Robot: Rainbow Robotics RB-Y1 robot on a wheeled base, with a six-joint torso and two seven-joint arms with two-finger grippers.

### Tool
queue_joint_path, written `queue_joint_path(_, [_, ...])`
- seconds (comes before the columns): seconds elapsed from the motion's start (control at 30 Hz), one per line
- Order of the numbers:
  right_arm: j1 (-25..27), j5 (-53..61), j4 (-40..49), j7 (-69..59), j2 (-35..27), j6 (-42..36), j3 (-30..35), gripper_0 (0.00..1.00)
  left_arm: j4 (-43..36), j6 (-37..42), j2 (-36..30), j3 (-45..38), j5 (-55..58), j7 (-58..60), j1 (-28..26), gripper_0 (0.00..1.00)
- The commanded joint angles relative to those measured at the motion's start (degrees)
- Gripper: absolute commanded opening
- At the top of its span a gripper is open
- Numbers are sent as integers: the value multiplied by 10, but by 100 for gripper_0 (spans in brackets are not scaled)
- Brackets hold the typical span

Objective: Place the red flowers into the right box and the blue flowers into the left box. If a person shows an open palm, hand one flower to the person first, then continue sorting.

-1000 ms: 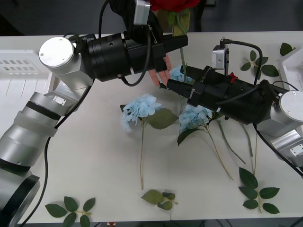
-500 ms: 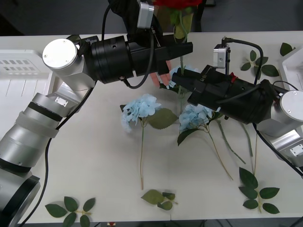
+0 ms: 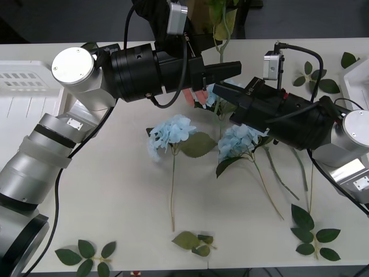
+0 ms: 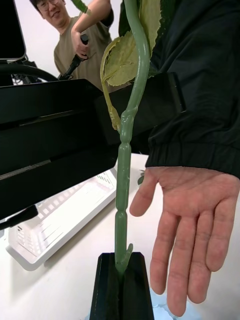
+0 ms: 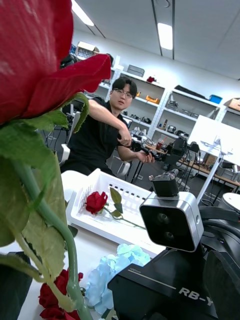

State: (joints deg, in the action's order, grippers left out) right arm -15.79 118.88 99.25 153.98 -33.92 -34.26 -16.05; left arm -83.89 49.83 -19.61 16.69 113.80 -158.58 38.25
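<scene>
red rose (image 5: 35,55) now higher above white table (image 3: 115,190)

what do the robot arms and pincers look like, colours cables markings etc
Both arms have silver-grey jointed segments with round caps, ending in bulky black cylindrical forearms. Black cables loop along each. A small silver-and-black camera box sits on each wrist; white "RB-Y" lettering marks the right forearm. The left pincer and right pincer have slim black fingers.

White letters "RB-Y" stand on the black right arm (image 5: 175,290).
</scene>
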Motion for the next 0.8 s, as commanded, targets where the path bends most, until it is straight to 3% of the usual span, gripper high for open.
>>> queue_joint_path(0.03, [9,7,25,10,-31,8,35,0,-18,-7,-9,10,12,36,-6,100])
queue_joint_path(0.33, [30,9,26,8,-48,53,102,0,-18,-5,-9,10,17,36,-6,100])
queue_joint_path(0.6, [3,-3,60,1,-10,138,96,0,-18,-3,-10,10,19,36,-7,100])
queue_joint_path(0.8, [-37,-82,57,-68,13,143,86,0,-22,-1,-83,37,6,68,-1,100])
